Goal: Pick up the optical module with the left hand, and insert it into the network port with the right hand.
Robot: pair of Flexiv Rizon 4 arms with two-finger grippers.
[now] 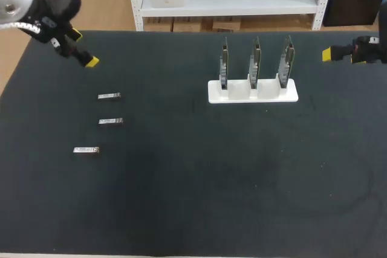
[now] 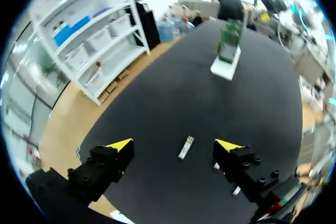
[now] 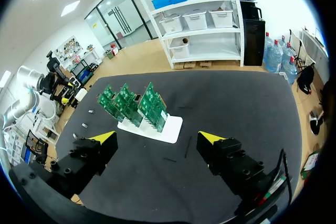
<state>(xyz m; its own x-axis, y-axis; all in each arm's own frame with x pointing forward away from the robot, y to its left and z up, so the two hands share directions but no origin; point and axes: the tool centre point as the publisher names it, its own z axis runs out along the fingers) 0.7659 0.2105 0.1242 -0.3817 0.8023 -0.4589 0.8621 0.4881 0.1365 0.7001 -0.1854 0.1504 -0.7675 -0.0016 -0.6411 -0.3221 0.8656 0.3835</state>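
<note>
Hovering released and empty, the left fingers (image 2: 118, 148) are flanking one optical module (image 2: 186, 147), which is lying flat on the tabletop (image 2: 157, 103) just ahead, between them. For a sound grasp, they should be descending centred, closing across its long sides. In the head view it is lying at centre left, below the fingers. The right fingers (image 3: 212, 140), also released, are hanging at upper right beyond the board holder (image 1: 253, 90).

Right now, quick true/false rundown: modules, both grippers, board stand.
1. Three optical modules lie on the table. True.
2. The left gripper holds a module. False: the left gripper is open and empty.
3. The white stand carries three boards. True.
4. The right gripper is shut on a board. False: the right gripper is open, apart from the stand.
</note>
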